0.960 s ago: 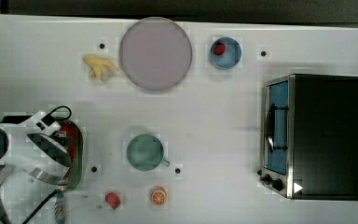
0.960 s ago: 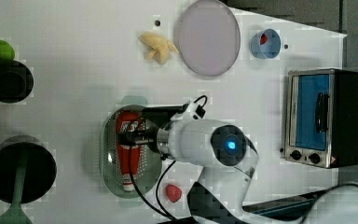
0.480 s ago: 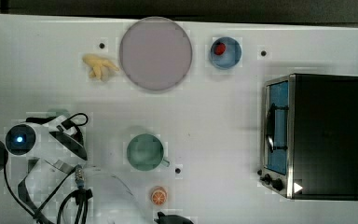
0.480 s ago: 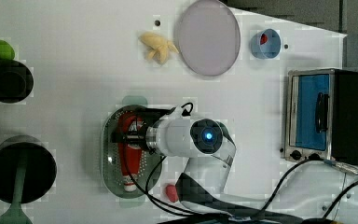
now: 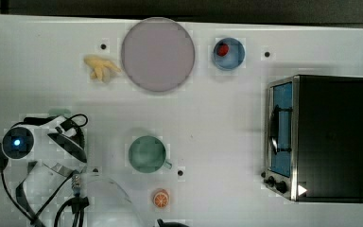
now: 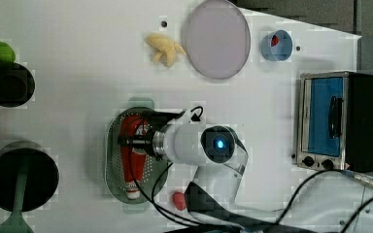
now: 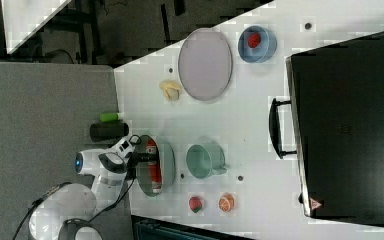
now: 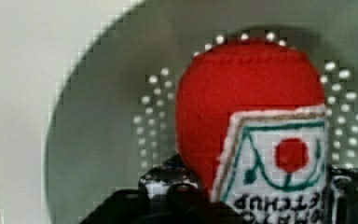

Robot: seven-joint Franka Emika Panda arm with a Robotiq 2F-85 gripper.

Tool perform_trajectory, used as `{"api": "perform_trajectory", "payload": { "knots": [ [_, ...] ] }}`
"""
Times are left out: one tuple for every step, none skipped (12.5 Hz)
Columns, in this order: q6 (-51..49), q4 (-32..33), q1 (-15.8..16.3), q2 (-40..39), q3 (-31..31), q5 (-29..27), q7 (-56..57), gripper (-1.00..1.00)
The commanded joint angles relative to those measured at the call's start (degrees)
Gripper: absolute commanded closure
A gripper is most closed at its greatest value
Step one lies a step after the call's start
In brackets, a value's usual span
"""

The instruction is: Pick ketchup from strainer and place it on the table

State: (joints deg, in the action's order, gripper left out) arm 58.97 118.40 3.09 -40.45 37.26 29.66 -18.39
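Comparing with a moment ago, we see the gripper (image 6: 135,141) sunk onto the ketchup (image 6: 132,158) (lower-left of the left view), fingers straddling it, grip uncertain.

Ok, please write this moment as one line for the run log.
phase: grasp | gripper: down at ketchup, jaws either side | ketchup: lying in strainer | table: ketchup not placed yet

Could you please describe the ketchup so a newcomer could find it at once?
Find the green strainer near the left view's lower middle, under the gripper. The ketchup lies inside: a red bottle with white cap and label, unlike the small red fruit outside.
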Motion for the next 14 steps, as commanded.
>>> {"api": "perform_trajectory", "payload": {
  "knots": [
    [-2.6,1.7,-2.1,9.7,5.5,-5.2,-2.8,-0.18],
    [-4.4,1.9,-3.6,12.7,7.2,-8.8,-2.8,-0.18],
    [-6.5,1.8,-5.1,15.7,8.7,-12.1,-2.8,-0.18],
    [-8.4,1.5,-6.5,18.5,9.8,-14.4,-2.1,-0.18],
    [-10.2,0.9,-7.8,21.0,10.5,-16.1,-0.7,-0.18],
    [-12.1,0.0,-8.8,23.2,10.7,-17.5,1.5,-0.18],
    [-14.0,-1.1,-9.8,24.8,10.7,-18.9,4.1,-0.18],
    [-16.6,-2.4,-10.9,26.0,10.7,-20.6,7.4,-0.18],
    [-19.9,-3.9,-12.2,26.6,10.6,-22.9,11.1,-0.18],
    [-23.7,-5.5,-13.7,26.8,10.4,-25.5,14.9,-0.18],
    [-27.4,-7.2,-15.4,26.8,9.8,-27.7,18.2,-0.18],
    [-30.3,-8.7,-17.1,26.8,9.1,-28.4,21.2,-0.18],
    [-32.1,-10.1,-18.8,26.9,8.1,-28.4,23.7,-0.18],
    [-32.9,-11.2,-20.5,26.8,7.0,-28.3,25.9,-0.18]
  ]
}}
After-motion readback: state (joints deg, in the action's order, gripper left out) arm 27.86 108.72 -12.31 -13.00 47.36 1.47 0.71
